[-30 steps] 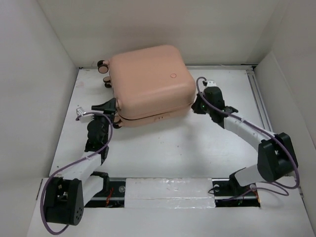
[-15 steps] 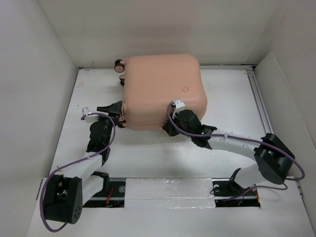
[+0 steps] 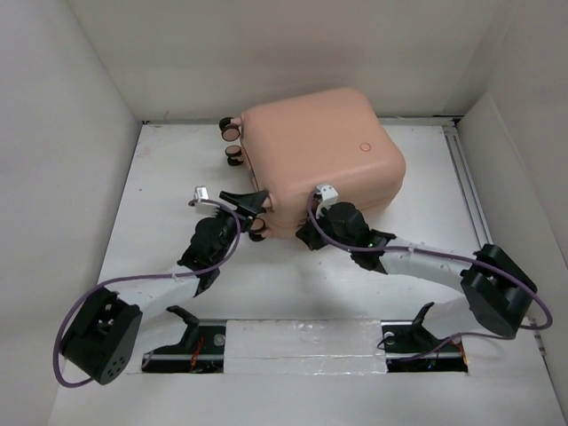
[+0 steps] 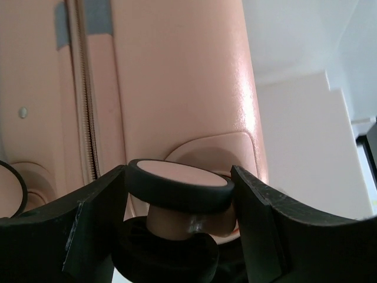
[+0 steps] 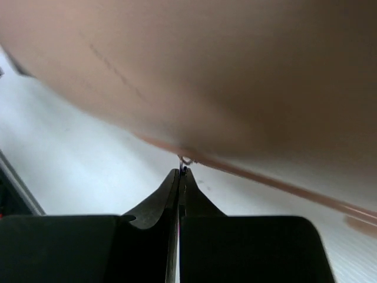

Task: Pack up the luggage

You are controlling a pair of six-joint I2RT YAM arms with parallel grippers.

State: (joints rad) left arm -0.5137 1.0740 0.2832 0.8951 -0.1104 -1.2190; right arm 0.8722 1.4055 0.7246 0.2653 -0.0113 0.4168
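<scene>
The salmon-pink luggage (image 3: pixel 324 146) lies closed and flat at the back of the table. My left gripper (image 3: pixel 251 202) is at its near left corner, shut on a pink-and-black caster wheel (image 4: pixel 179 186), with a finger on each side of the wheel (image 4: pixel 253 212). The zipper seam (image 4: pixel 84 88) runs up the shell in the left wrist view. My right gripper (image 3: pixel 309 232) is at the case's front edge, jaws pressed together on a small metal zipper pull (image 5: pixel 185 160) just under the shell (image 5: pixel 235 71).
Two more caster wheels (image 3: pixel 231 130) stick out at the case's far left corner. White walls enclose the table on the left, back and right. A metal rail (image 3: pixel 461 169) runs along the right edge. The arm bases sit at the near edge.
The luggage has slid to the right and turned counterclockwise. My left gripper followed it rightward and now clamps the wheel. My right gripper left the case's right side and stays at its front edge.
</scene>
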